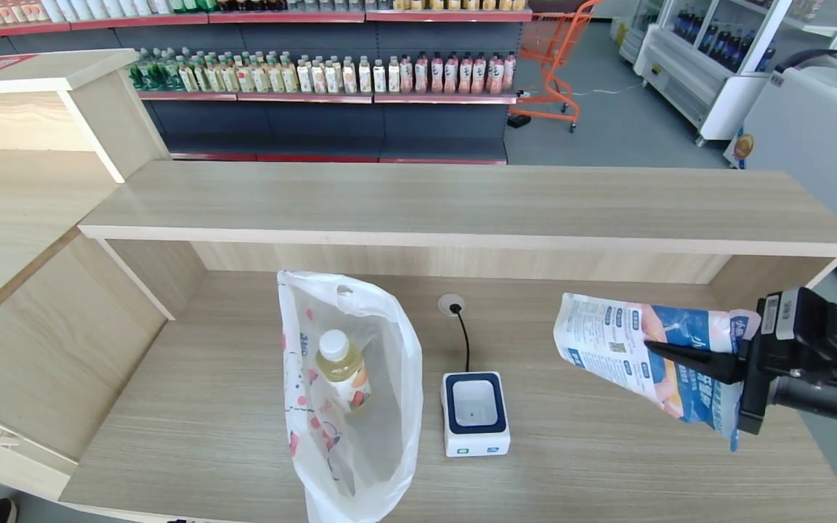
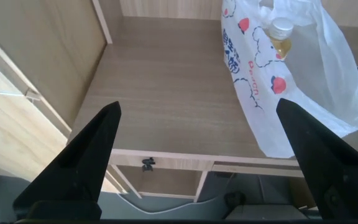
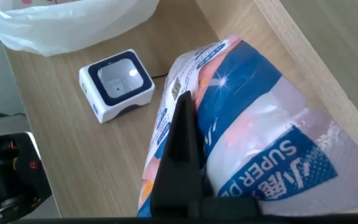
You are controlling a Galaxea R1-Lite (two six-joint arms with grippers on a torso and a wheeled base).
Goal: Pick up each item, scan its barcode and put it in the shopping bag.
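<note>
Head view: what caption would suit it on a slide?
Right gripper holds a blue-and-white packet up, right of the scanner; a bottle sits in the shopping bag.

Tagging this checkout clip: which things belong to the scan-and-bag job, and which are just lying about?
Job: blue packet in right gripper; scanner; shopping bag; bottle inside it.
Lying about: drink shelves; orange cart; display coolers.

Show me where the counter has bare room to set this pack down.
Widest bare counter lies left of the shopping bag, up to the side panel. Another patch lies right of the scanner, below the held pack. Crowded: between bag and scanner, by its cable.
</note>
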